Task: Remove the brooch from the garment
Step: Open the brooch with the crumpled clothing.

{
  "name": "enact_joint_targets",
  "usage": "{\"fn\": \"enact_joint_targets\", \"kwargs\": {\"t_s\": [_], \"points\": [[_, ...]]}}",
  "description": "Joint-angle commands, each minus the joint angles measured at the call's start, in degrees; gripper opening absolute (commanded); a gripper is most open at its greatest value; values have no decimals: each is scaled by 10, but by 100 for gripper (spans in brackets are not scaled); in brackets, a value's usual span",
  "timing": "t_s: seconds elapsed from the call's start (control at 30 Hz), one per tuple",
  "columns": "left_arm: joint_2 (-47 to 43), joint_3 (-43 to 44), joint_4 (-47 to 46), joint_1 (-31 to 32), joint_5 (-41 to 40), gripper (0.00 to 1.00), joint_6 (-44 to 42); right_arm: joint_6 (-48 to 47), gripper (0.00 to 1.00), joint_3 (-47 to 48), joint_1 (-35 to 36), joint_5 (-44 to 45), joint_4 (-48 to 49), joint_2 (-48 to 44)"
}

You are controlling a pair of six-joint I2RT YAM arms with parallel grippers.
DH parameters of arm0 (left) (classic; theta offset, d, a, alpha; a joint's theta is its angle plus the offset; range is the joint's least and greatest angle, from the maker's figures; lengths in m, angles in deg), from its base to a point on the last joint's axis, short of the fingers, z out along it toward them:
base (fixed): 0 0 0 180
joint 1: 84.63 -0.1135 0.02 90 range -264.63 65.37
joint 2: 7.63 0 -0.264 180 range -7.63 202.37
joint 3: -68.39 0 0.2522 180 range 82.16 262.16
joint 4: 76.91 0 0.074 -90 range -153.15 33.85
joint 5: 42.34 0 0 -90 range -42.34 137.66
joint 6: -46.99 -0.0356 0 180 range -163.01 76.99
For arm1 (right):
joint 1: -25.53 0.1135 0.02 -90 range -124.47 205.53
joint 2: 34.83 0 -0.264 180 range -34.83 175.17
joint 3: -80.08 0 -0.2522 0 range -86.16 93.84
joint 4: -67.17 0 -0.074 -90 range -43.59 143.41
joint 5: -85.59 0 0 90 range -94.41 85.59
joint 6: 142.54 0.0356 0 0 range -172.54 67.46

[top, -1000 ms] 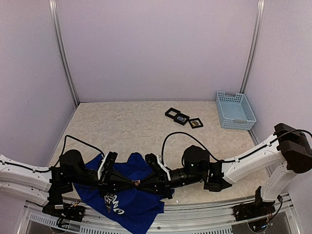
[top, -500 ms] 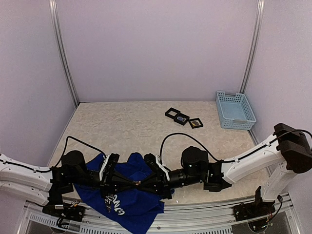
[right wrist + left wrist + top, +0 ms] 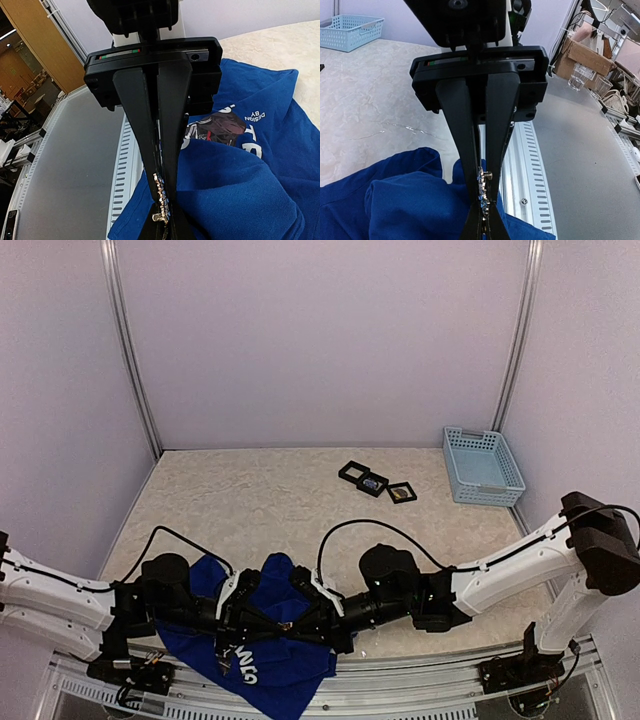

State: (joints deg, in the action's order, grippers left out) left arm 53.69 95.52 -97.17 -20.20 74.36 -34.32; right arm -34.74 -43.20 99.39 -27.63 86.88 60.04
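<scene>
The garment (image 3: 275, 680), a royal-blue T-shirt with white lettering, lies bunched at the table's near edge (image 3: 395, 205) (image 3: 240, 190). The brooch (image 3: 284, 625), a thin sparkly strip seen edge-on (image 3: 483, 187) (image 3: 161, 195), is held in the air above it. My two grippers meet tip to tip there. The left gripper (image 3: 276, 623) (image 3: 485, 217) comes in from the left, shut on the brooch. The right gripper (image 3: 293, 625) (image 3: 165, 225) comes in from the right, also shut on it. A small metal clasp sticks out beside the fingers (image 3: 460, 125).
Three black square frames (image 3: 372, 481) lie at the back right of the table. A light-blue basket (image 3: 483, 465) stands beyond them by the right wall. The slotted metal rail (image 3: 535, 165) of the table's front edge runs just beside the grippers.
Both grippers have moved down a little. The brooch has moved down with them. The right jaws have narrowed slightly.
</scene>
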Motion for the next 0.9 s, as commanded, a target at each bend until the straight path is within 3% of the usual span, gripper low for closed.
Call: {"fn": "enact_joint_targets", "kwargs": {"t_s": [0.0,0.47,0.67,0.87], "points": [[39,55,-5,23,49,0,-3,-32,0,43,5,45,-17,7],[60,68,17,17,26,0,4,-80,1,51,5,49,-61,-7],[46,58,19,-15,2,0,29,-99,18,38,7,13,-48,-28],[36,50,27,-44,-22,0,50,-128,42,5,10,-14,-31,-84]]}}
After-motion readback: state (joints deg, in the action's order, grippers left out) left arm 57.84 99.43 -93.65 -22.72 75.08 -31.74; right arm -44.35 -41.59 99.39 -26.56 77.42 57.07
